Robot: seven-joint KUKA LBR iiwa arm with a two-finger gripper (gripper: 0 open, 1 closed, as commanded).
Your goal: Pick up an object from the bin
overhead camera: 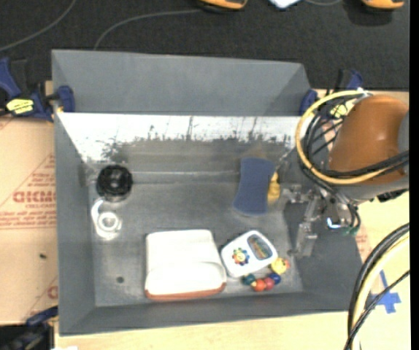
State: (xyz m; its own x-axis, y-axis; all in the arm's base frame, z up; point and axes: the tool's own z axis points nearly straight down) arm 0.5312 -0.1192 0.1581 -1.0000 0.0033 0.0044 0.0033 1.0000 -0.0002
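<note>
My gripper (304, 235) hangs at the right side of the bin, its metal fingers pointing down near the right wall, with nothing visible between them. Just left of and below the fingers lies a white baby toy (249, 256) with coloured beads along its lower right edge. A blue sponge-like block (254, 185) with a small yellow piece at its right edge lies up and to the left of the gripper.
A white rectangular pad with an orange underside (184, 263) lies at the bin's front middle. A black round lid (113, 181) and a clear round cap (107, 220) sit at the left. The arm's orange cover and cables overhang the right rim.
</note>
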